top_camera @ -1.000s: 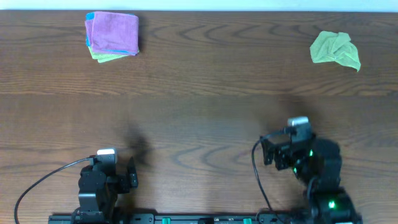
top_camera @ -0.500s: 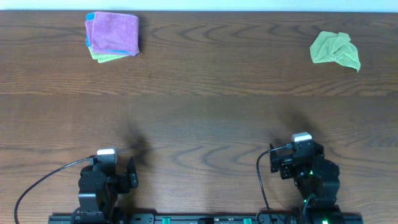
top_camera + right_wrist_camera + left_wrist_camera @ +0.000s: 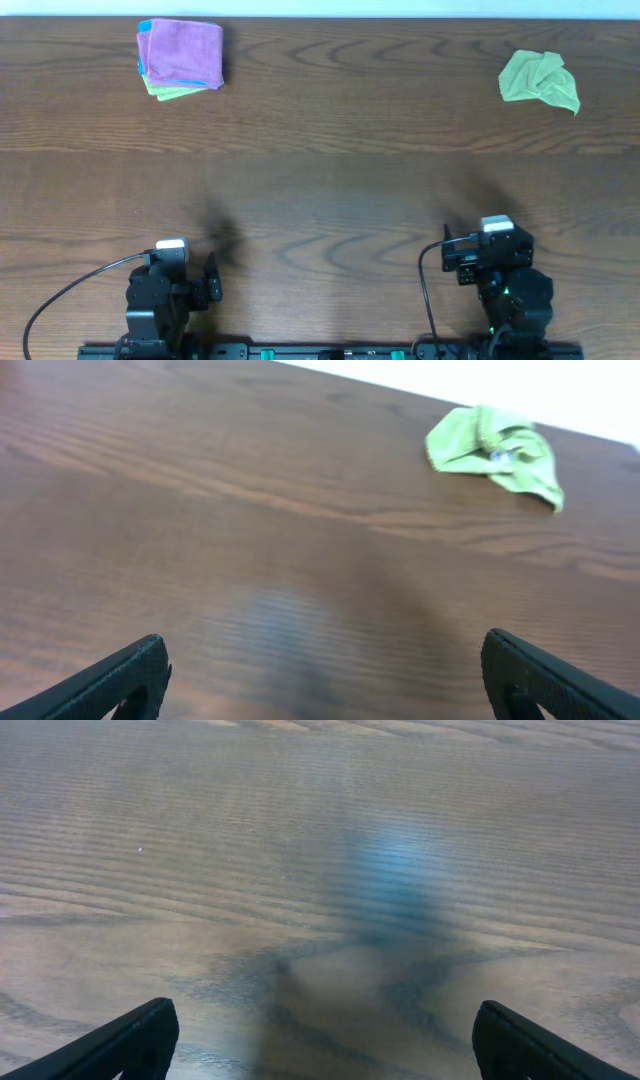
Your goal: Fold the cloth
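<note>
The cloth (image 3: 539, 80) is seen crumpled near the far right corner of the table (image 3: 330, 150), well apart from the left gripper (image 3: 322, 1038) and the right gripper (image 3: 325, 672). Both are held wide open.

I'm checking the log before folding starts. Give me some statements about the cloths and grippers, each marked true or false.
1. The green cloth lies crumpled at the far right of the table. True.
2. The right gripper holds the green cloth. False: its jaws are open and empty, at the near edge, far from that cloth.
3. A purple cloth tops the folded stack at the far left. True.
4. The left gripper rests on the stack. False: it is at the near edge, jaws open, with only the table beneath.
</note>
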`<state>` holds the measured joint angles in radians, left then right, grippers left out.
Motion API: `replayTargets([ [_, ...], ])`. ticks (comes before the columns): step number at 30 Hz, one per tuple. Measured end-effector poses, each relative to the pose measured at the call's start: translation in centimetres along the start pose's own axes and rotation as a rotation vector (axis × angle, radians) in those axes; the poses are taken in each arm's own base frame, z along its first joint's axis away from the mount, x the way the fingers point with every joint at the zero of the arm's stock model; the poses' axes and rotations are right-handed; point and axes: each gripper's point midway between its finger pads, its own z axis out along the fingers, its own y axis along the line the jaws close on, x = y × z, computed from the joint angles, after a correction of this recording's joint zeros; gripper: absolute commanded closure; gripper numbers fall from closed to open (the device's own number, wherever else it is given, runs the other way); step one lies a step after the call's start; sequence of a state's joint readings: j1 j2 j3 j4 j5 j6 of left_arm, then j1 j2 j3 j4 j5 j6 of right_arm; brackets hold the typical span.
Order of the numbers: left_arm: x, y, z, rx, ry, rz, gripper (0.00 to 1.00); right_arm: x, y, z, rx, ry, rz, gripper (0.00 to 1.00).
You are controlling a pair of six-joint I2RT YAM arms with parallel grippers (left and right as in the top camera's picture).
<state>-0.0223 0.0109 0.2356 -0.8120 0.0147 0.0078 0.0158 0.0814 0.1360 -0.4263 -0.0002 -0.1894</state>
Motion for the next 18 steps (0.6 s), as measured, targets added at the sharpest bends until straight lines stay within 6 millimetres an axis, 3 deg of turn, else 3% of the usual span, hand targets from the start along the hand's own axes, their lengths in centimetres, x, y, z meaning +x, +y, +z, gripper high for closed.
replayTargets([
  [10, 0.0, 0.0, 0.0, 0.000, 0.000, 0.000, 0.05, -0.7, -2.3, -0.7, 0.131, -0.043, 0.116, 0.01],
  [18, 0.0, 0.0, 0.0, 0.000, 0.000, 0.000, 0.05, -0.5, -2.8, -0.7, 0.160, -0.042, 0.183, 0.01],
])
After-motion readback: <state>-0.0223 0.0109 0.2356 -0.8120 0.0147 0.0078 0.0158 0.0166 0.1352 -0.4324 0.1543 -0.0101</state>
